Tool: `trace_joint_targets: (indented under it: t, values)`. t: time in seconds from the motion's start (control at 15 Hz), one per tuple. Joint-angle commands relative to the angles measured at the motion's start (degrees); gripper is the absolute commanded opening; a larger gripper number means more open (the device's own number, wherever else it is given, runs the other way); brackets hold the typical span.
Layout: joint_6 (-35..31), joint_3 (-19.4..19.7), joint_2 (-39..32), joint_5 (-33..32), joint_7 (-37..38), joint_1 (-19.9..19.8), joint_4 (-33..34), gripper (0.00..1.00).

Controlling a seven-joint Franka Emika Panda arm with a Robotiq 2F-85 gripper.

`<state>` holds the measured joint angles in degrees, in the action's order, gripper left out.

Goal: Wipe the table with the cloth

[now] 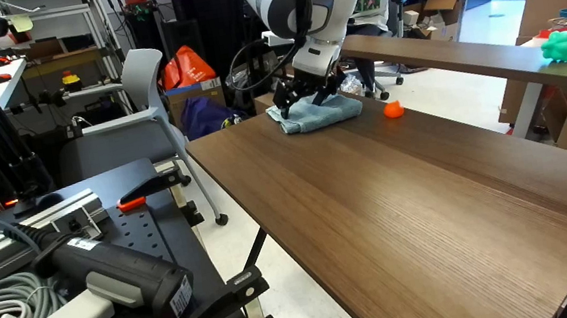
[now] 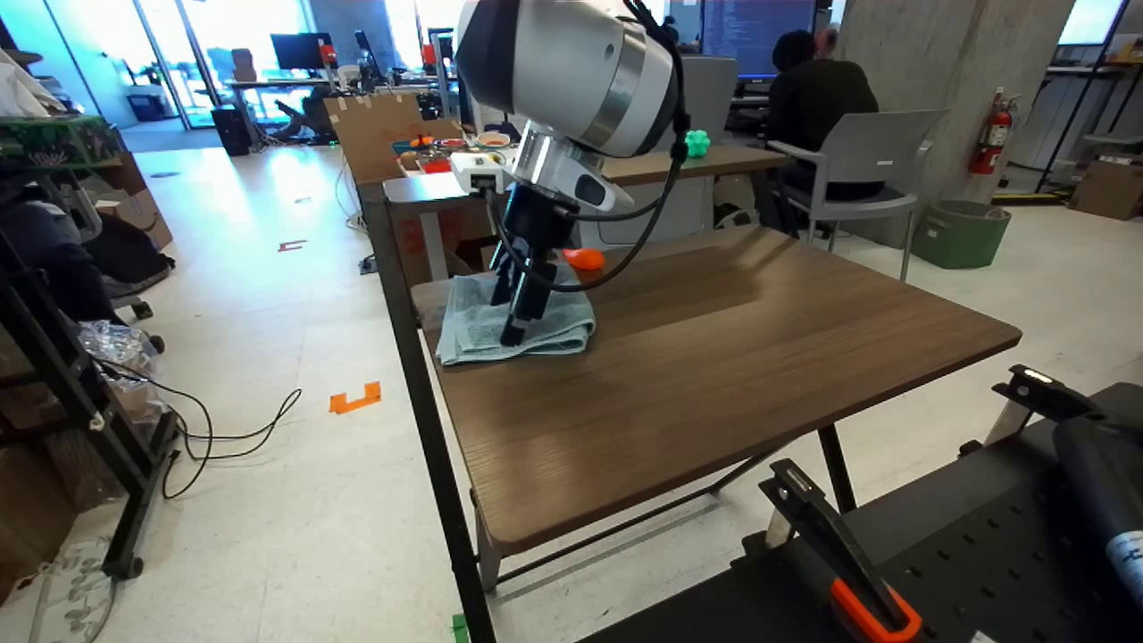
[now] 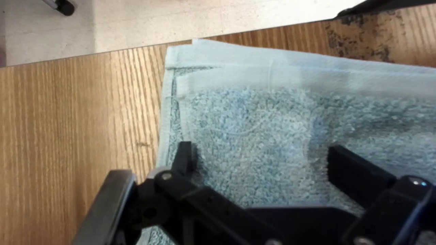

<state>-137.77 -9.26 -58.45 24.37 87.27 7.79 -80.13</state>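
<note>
"So how is the Robotiq gripper [image 3: 261, 153] set?"

"Its fingers [image 3: 357, 173] are spread wide, right at the folded blue-grey towel [image 3: 272, 126]; firm contact cannot be judged."

"Where is that laid?"

"At one end of the wood-grain table [image 1: 409, 189], near an orange object [image 1: 393, 110]."

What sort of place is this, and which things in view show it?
Probably a robotics lab, perhaps within a shared office: a robot arm leans over the table, clamps sit along a black perforated bench, and a monitor glows behind.
</note>
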Motion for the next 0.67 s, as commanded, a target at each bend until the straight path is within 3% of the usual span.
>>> trace_joint_targets:
  t: [0.0,0.33,0.6]
  values:
    - [2.2,3.8,2.31,-2.62,1.17,2.17,-4.79,1.0]
    - [-8.36,7.8,12.3,-6.99,-3.2,3.55,-20.77,1.0]
    - [-19.8,8.82,18.4,-5.06,-4.55,1.27,-33.12,1.0]
